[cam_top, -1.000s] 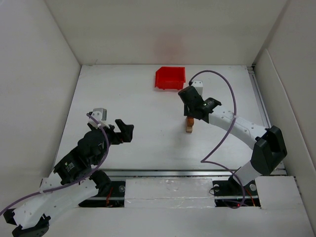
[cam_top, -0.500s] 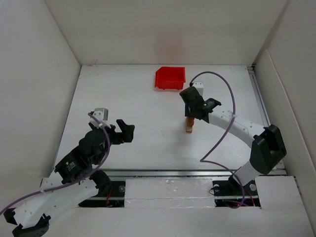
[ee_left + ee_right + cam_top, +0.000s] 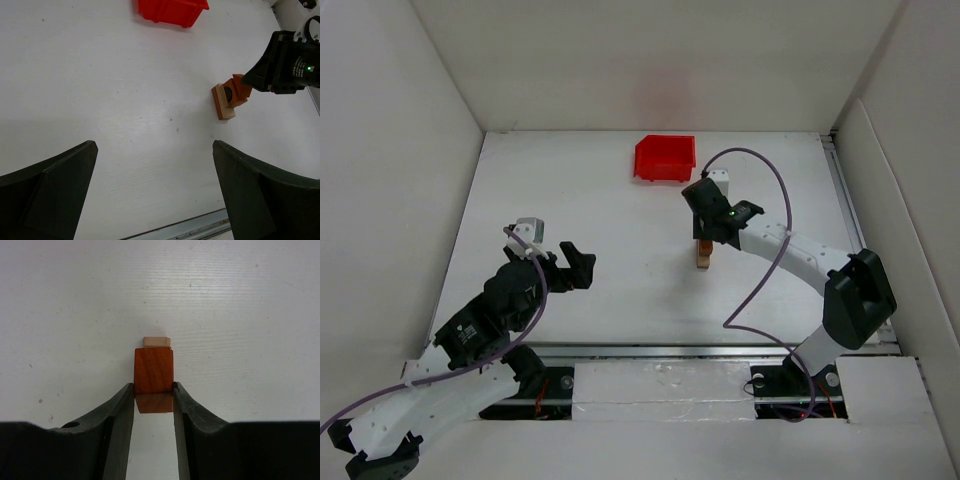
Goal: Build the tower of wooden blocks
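The wood block tower point(image 3: 704, 256) stands right of the table's centre. In the right wrist view its dark reddish-brown top block point(image 3: 153, 374) sits over a light tan block point(image 3: 157, 342), of which only an edge shows. My right gripper point(image 3: 153, 390) is shut on the reddish-brown block, a finger touching each side; in the top view it point(image 3: 708, 232) hangs over the tower. The left wrist view shows the tower point(image 3: 225, 102) with tan, orange-brown and reddish parts beside the right gripper. My left gripper point(image 3: 582, 265) is open and empty, well left of the tower point(image 3: 154, 146).
A red plastic bin point(image 3: 665, 158) stands at the back of the table, behind the tower, also in the left wrist view point(image 3: 172, 10). White walls enclose the table on three sides. A metal rail point(image 3: 650, 352) runs along the near edge.
My left gripper has barely moved. My right gripper stays closed at the tower's top, shifted only a little.
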Controlling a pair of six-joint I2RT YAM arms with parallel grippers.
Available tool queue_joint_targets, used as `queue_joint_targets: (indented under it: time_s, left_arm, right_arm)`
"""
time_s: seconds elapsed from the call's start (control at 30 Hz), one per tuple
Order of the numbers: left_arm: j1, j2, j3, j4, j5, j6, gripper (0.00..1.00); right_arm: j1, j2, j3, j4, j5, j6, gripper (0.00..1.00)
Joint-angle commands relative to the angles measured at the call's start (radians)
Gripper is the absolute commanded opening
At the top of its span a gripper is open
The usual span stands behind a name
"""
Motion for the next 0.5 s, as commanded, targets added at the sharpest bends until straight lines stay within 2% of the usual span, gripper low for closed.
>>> queue_joint_targets:
  time_s: [0.0,0.47]
  left_arm:
    - [0.003,0.007,-0.009,0.040,0.009,0.016,0.99]
    - [0.003,0.009,-0.011,0.047,0.027,0.023,0.99]
  right_arm:
    - [-0.004,-0.002,-0.004,0.041,0.018,-0.008,0.00]
    - [-0.013,-0.011,-0.017,0.040,0.029,-0.008,0.01]
